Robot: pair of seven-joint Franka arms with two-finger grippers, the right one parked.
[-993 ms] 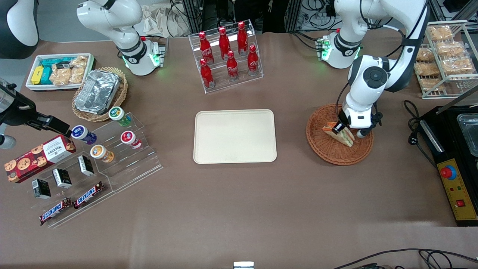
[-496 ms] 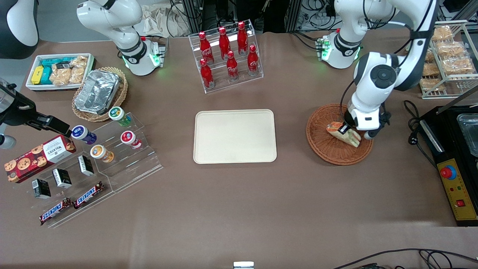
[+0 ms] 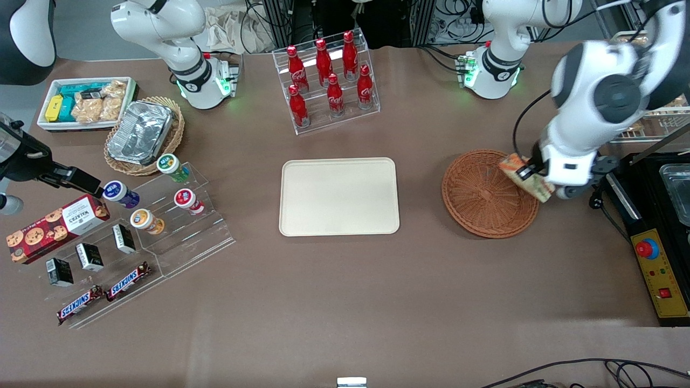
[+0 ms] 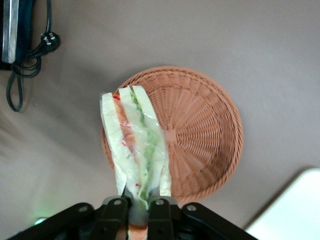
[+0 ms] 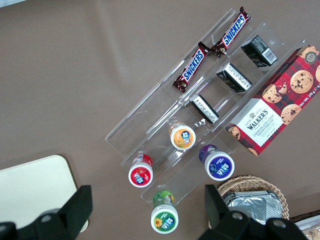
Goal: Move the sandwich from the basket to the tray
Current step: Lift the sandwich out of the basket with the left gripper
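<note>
End effector clamping the sandwich above the basket, filling layers plain only at wrist.

Even, bright overhead light fills every view; shadows fall soft under the gripper, which clamps the sandwich. Glare whitens the tray at five o'clock. Focus is crisp only in places.
</note>
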